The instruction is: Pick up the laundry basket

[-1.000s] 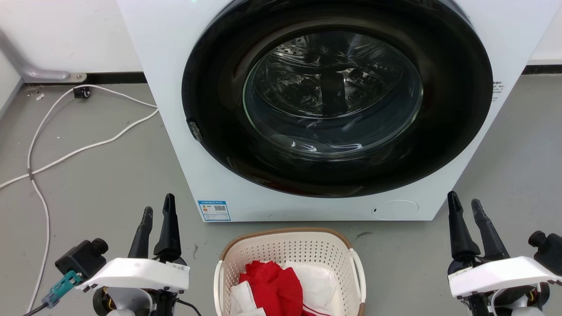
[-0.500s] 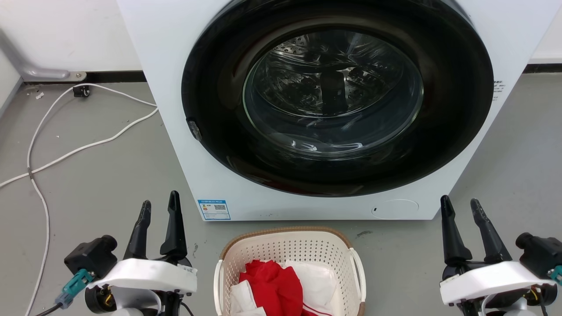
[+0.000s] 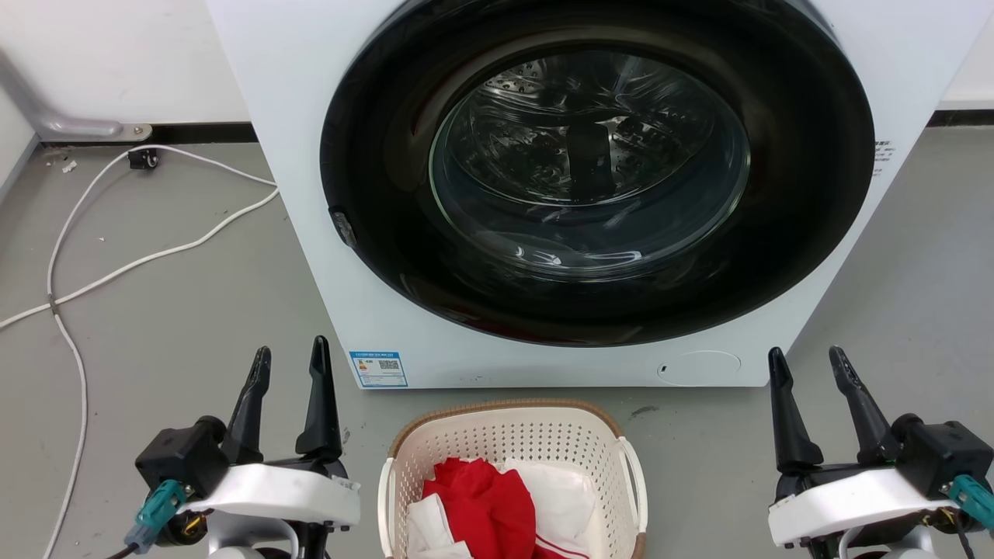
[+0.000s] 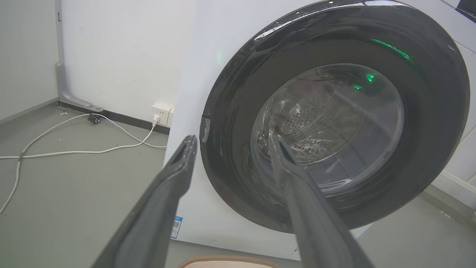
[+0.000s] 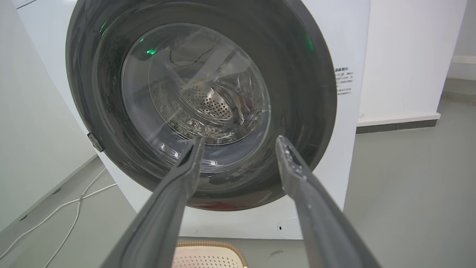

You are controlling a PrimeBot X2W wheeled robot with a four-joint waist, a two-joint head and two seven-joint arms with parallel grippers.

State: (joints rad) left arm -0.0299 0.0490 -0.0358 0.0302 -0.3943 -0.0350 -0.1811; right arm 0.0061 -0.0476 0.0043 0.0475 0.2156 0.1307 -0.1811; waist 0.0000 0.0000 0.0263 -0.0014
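Inventory, left to right.

- White cable [image 3: 155,260]: on the grey floor, strands crossing. I cannot count them surely.
- My left gripper [image 3: 291,346]: one. Two dark fingers spread apart with nothing between them, pointing at the washer.
- Washing machine [image 3: 295,116]: one, white, with one round dark door [image 3: 598,310].
- Laundry basket [image 3: 512,439]: one. It stands upright on the floor, mouth up, just before the washer and between my two grippers, touching neither. One white loop handle on each side, two in all. The picture edge cuts off its near end, so I cannot tell its long axis.
- Inside the basket: one red cloth [image 3: 485,505] among white cloth [image 3: 567,497].
- My right gripper [image 3: 805,351]: one, fingers likewise parted and empty.
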